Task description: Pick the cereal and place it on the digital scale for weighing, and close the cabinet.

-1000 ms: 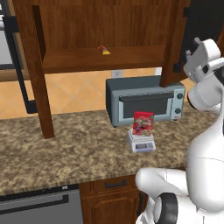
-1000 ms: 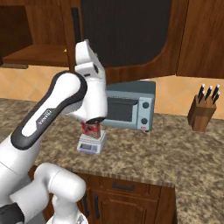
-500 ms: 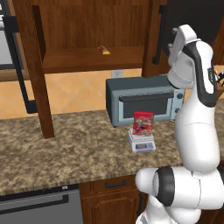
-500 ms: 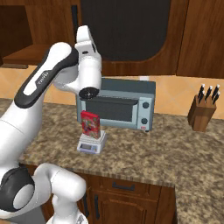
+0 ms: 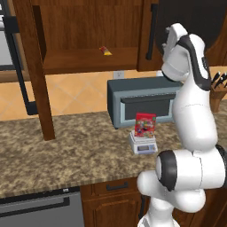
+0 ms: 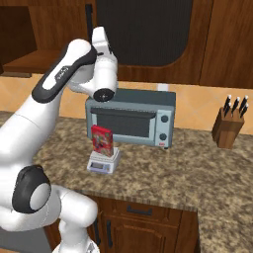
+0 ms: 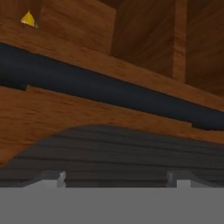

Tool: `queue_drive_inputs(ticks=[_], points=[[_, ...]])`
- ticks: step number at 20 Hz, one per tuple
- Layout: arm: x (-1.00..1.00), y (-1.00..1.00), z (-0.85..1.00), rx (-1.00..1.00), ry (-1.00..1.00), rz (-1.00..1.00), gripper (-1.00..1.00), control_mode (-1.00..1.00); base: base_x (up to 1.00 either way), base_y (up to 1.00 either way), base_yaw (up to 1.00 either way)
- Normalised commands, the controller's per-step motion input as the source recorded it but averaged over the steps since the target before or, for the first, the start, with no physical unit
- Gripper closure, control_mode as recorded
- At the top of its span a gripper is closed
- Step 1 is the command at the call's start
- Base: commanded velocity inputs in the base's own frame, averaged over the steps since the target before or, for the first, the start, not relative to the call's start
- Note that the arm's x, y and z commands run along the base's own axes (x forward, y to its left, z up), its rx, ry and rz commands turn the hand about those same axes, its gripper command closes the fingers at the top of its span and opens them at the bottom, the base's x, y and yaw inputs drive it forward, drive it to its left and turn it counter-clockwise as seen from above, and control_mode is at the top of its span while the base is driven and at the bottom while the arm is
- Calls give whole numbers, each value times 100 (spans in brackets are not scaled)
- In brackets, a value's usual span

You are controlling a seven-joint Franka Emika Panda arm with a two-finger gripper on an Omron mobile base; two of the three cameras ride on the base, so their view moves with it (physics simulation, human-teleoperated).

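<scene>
The cereal (image 5: 145,125) (image 6: 101,140), a small red box, stands upright on the digital scale (image 5: 142,145) (image 6: 104,163) in front of the toaster oven. The cabinet's left door (image 5: 37,66) sticks out open, edge-on. Its right door (image 5: 190,26) (image 6: 143,29) faces forward with its dark arched panel. My gripper (image 5: 165,42) (image 7: 116,179) is raised at that right door, open, with its fingertips (image 7: 57,177) wide apart. It sits just short of the black bar handle (image 7: 109,87) (image 5: 153,31) and holds nothing.
A grey-blue toaster oven (image 5: 142,99) (image 6: 131,116) stands behind the scale. A knife block (image 6: 230,126) sits at the right of the granite counter (image 5: 66,150). A tiny red-yellow item (image 5: 105,50) (image 7: 28,18) lies on the cabinet shelf.
My arm has swung up and left from the right side to the right door's handle. That door looks turned a little further toward shut. The cereal stays on the scale.
</scene>
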Motion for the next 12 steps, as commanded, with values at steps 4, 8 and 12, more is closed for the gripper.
queue_drive_inputs(ticks=[4, 8, 12], points=[[88, 0, -54, 0, -2, 0, -100, -100, 0, 0, 0], [100, 0, -45, 0, 0, 0, -100, -100, 0, 0, 0], [100, 0, -13, 0, 0, 0, -100, -100, 0, 0, 0]])
